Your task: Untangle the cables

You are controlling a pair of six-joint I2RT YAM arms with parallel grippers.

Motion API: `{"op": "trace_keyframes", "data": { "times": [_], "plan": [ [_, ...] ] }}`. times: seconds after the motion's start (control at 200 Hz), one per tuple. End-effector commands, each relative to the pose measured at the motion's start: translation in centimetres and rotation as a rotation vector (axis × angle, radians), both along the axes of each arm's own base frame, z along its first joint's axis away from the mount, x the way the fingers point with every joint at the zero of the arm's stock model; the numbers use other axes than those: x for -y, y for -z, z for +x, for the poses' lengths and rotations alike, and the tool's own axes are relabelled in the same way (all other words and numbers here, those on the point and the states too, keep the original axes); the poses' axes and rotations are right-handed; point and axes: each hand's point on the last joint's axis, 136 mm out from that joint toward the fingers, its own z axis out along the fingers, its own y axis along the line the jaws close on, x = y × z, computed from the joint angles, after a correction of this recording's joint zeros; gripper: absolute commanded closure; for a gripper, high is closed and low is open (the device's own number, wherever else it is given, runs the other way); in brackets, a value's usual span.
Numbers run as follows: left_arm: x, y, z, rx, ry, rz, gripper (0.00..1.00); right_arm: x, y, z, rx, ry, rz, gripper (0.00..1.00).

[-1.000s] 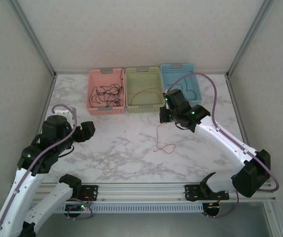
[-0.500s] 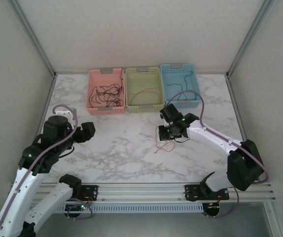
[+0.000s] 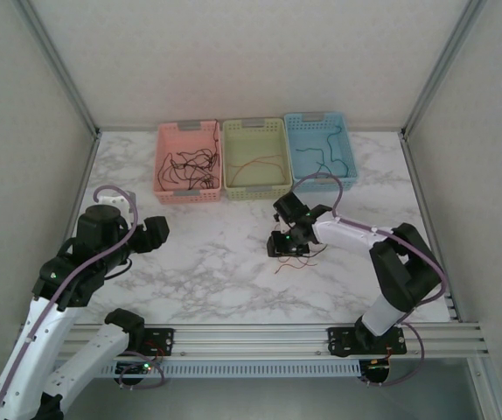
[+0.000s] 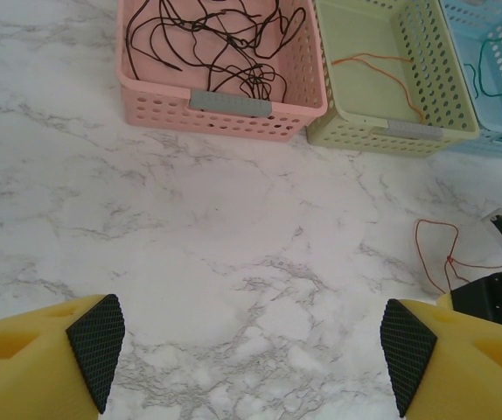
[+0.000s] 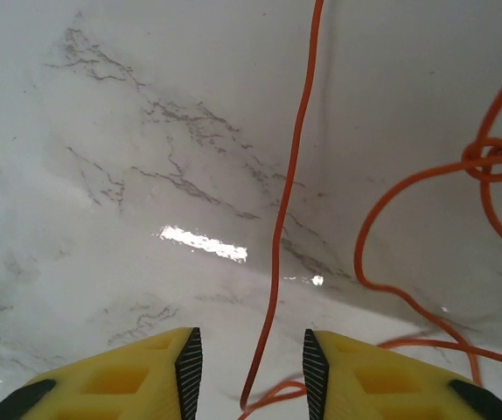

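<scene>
Yellow fingers with black pads (image 4: 94, 337) frame the left wrist view: the left gripper (image 4: 251, 343) hangs above the marble table (image 3: 207, 271) on the near left, jaws spread wide, nothing between them.

Mid-table, the right gripper (image 5: 247, 367) is down low over a loose orange cable (image 5: 290, 201). Its jaws stand a little apart; 1 strand runs through the gap, not pinched. The rest of this cable loops to the right on the marble, with a small knot (image 5: 491, 157) in it.

Far edge, 3 baskets in a row, left to right:
- pink basket (image 4: 155, 105) — black cables (image 4: 216, 44), bunched together
- green basket (image 4: 365, 136) — a second orange cable (image 4: 382, 66)
- blue basket (image 3: 321, 118) — green cables (image 3: 325, 157)
</scene>
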Motion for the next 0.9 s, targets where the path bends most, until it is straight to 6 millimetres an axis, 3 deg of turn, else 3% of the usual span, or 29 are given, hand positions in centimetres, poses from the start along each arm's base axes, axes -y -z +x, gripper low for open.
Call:
{"op": "trace_keyframes", "data": {
  "times": [0.0,0.205,0.285,0.38,0.451,0.571,0.731,0.896],
  "plan": [
    [-0.2,0.5,-0.3,-0.012,0.004,0.021,0.21,-0.6,0.9,-0.3,-0.026,-0.005,-0.003,0.61],
    [-0.2,0.6,-0.3,-0.011,0.004,0.022,0.21,0.1,1.8,-0.1,-0.022,-0.018,-0.084,0.64],
    [-0.2,0.6,-0.3,-0.012,0.004,0.022,0.21,0.1,1.6,-0.1,-0.006,-0.027,-0.092,0.73],
    [-0.3,0.6,-0.3,-0.012,0.002,0.022,0.21,0.2,0.3,0.5,0.043,-0.026,-0.087,0.93],
    [-0.2,0.6,-0.3,-0.011,0.002,0.022,0.21,0.5,-1.2,1.1,0.102,-0.025,-0.089,0.97],
    [-0.2,0.6,-0.3,-0.011,0.003,0.022,0.21,1.9,-2.7,2.0,0.169,-0.041,-0.168,0.95],
    [-0.3,0.5,-0.3,-0.010,0.000,0.022,0.21,3.9,-2.9,2.9,0.218,-0.071,-0.303,0.91],
    [-0.3,0.5,-0.3,-0.007,-0.002,0.022,0.21,5.0,-2.7,3.9,0.256,-0.082,-0.393,0.64]
  ]
}}
